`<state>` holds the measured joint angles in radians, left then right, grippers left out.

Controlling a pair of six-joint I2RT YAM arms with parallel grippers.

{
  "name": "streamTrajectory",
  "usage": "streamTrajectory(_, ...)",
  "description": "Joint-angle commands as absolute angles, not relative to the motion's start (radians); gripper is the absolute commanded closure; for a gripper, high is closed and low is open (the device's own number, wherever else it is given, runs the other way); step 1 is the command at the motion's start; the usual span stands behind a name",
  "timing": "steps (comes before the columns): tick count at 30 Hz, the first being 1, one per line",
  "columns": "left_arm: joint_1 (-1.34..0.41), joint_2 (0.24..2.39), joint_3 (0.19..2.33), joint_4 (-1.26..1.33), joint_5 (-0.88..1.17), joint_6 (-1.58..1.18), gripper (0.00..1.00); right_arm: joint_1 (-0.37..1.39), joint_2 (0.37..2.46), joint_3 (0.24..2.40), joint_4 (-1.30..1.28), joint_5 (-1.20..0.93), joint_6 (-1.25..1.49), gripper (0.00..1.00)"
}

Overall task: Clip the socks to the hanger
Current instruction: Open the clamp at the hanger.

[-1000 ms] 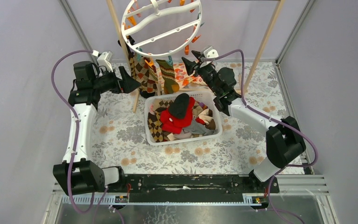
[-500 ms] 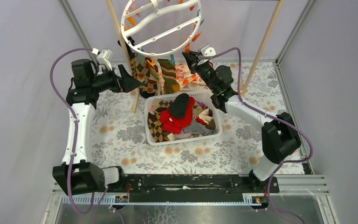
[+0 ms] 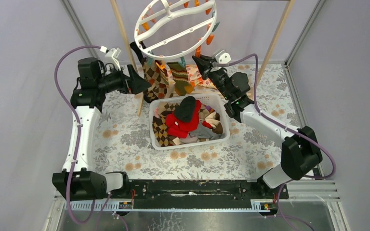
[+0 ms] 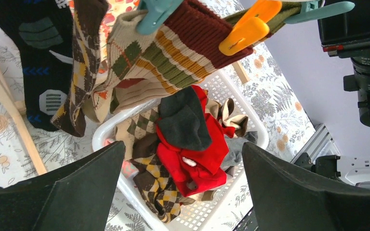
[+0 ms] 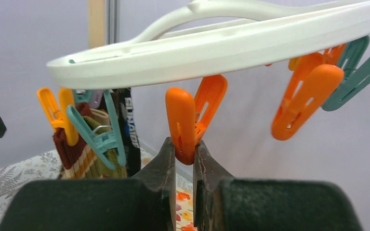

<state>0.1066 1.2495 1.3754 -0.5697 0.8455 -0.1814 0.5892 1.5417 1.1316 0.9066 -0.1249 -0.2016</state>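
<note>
Evidently the step in hand is readying a clip, not fetching a sock. In the right wrist view the right gripper [image 5: 185,150] has its jaws drawn almost together on the lower end of an orange clip [image 5: 189,115] at the centre of the frame, hanging under the white rim of the hanger [image 5: 221,48]. Neither claw holds a sock. The left gripper [image 3: 138,83], upper left of the overhead view, gapes fully wide and empty, just beside the socks already hung [image 3: 160,79]. The loose socks [image 3: 187,118] lie heaped in the basket [image 3: 192,142] at centre frame, well apart from both claws. Next, I judge, a sock must be lifted to that clip.
</note>
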Motion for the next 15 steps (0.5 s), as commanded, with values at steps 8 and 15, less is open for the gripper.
streamTrajectory(8,-0.076,1.255,1.475,-0.636,0.741,-0.138,0.02,0.598,1.406,1.158,0.68,-0.245,-0.047,1.0)
streamTrajectory(15,-0.161,1.284,1.553,-0.693,0.7,-0.103,0.02,0.609,1.328,1.175,0.419,-0.304,0.022,1.0)
